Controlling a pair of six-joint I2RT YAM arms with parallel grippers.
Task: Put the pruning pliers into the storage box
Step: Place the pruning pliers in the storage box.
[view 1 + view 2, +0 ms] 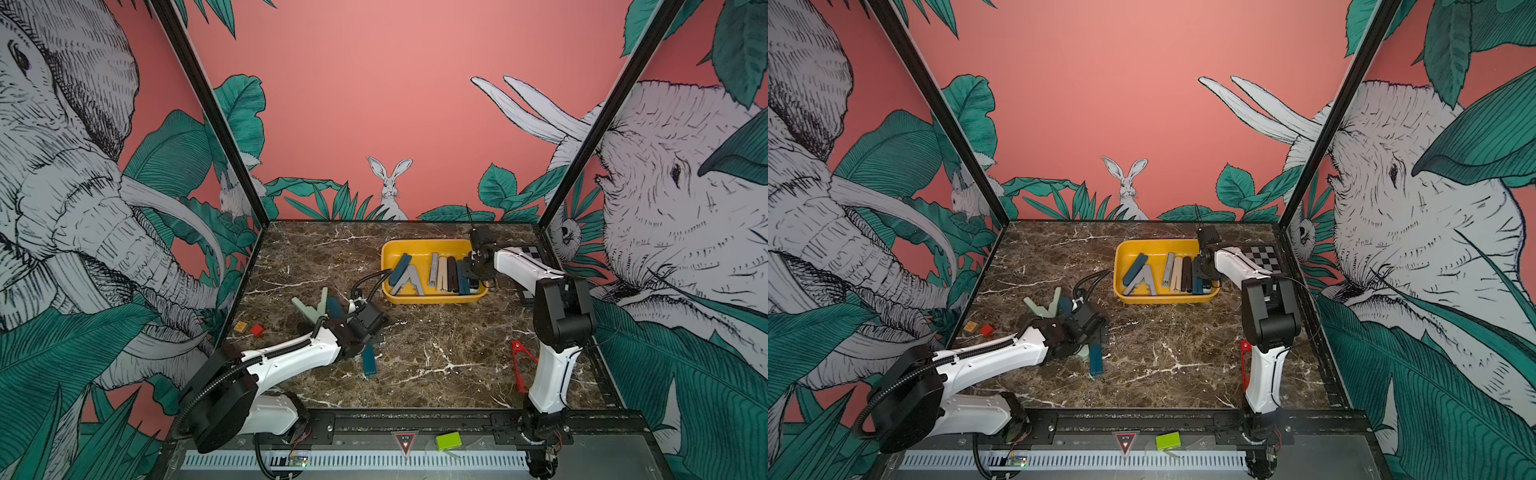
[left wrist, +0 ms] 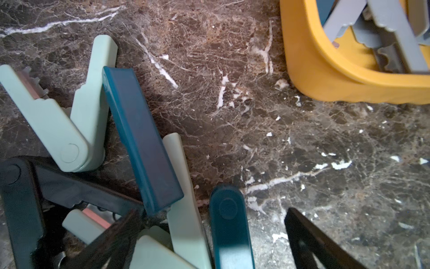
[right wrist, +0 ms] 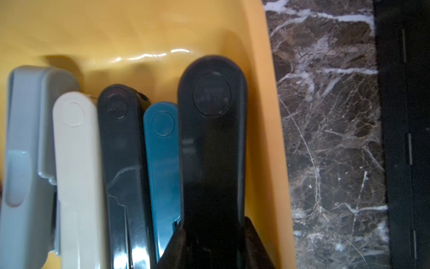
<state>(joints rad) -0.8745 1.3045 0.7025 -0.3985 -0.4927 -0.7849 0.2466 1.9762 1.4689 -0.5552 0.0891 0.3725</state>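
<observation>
Right gripper (image 1: 473, 271) is down at the right end of the storage box (image 1: 432, 297), closed round a black pair (image 3: 210, 139) beside the row lying inside. Left gripper (image 1: 365, 340) gapes wide, empty, over the heap of pruning pliers (image 2: 142, 137) at the near left. I'd say about half are in; that heap and a thin red pair (image 1: 519, 365) at the near right remain.

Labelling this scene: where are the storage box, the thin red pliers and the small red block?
storage box (image 1: 436, 299): a top view, front wall.
thin red pliers (image 1: 516, 345): a top view, far end.
small red block (image 1: 256, 330): a top view, top face.
</observation>
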